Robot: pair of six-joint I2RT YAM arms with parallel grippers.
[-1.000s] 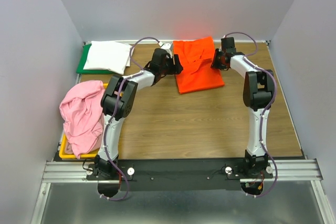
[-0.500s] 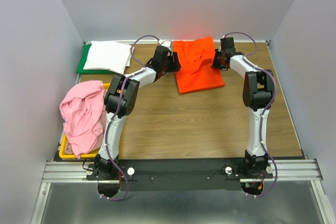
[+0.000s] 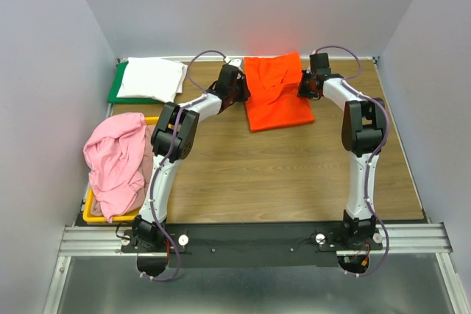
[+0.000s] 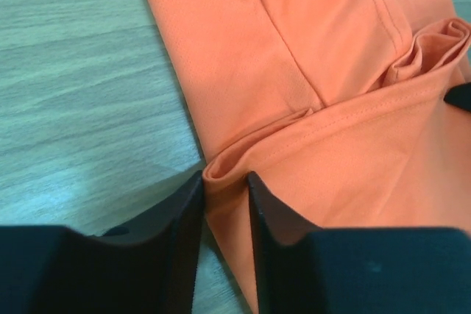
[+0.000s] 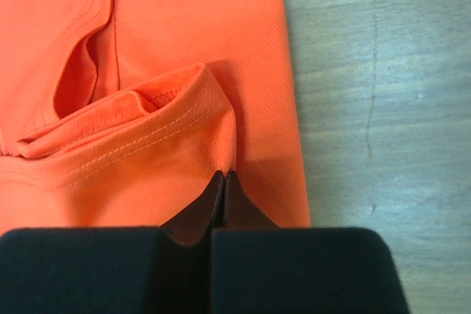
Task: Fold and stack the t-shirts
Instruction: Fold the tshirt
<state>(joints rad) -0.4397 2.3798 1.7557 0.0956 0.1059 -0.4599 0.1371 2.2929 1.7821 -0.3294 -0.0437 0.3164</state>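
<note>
Fingers of my left gripper (image 4: 224, 178) sat on either side of a raised fold at the left edge of the orange t-shirt (image 4: 331, 93), pinching it, with cloth filling the narrow gap. My right gripper (image 5: 224, 176) had its jaws pressed together on the corner of a lifted hem at the shirt's right edge. Between the two, the shirt lay partly folded at the far middle of the wooden table (image 3: 280, 174). Farther left, the white t-shirt (image 3: 151, 79) rested folded on the green board (image 3: 115, 90) in the far corner. Nearer me, the light pink t-shirt (image 3: 114, 163) lay heaped over the yellow bin (image 3: 92, 215).
</note>
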